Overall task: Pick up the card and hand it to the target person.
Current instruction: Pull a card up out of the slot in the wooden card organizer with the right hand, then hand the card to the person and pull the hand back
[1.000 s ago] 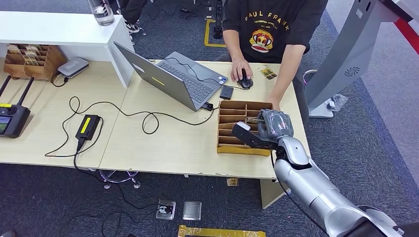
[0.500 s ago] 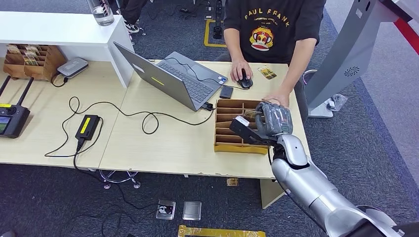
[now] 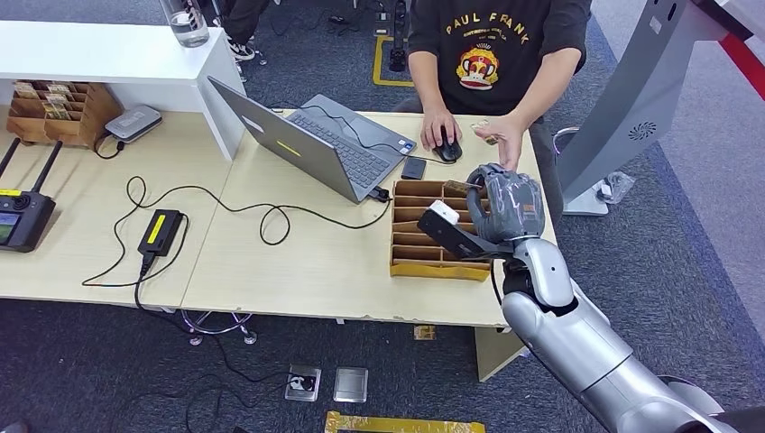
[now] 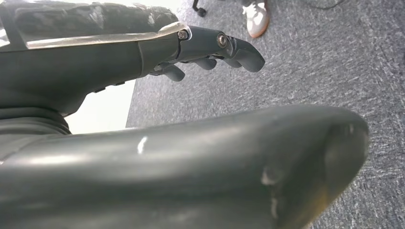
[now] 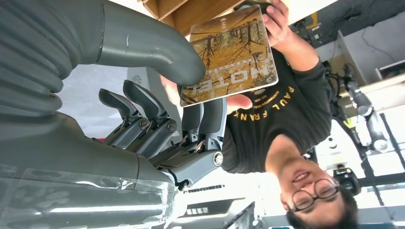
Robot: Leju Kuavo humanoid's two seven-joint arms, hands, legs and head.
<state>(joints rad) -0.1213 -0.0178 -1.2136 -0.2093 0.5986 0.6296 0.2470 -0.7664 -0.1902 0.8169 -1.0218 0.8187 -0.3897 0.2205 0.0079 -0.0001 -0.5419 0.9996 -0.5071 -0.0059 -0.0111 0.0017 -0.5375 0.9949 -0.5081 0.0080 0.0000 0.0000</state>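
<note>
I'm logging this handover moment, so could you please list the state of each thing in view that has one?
card: out of the box, pinched by the right hand
left hand: holding nothing, fingers apart
person's hand: raised, open, near the card
laptop: lid open
cardboard box: open-topped, on the table

The head view looks down on the desk (image 3: 298, 262); the right wrist view faces up at the person (image 5: 277, 124) close by.

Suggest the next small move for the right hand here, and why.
Probably keep the thumb's pinch and wait: the right hand holds the card above the cardboard organizer, and the person's hand is open near it but not yet holding it.
</note>
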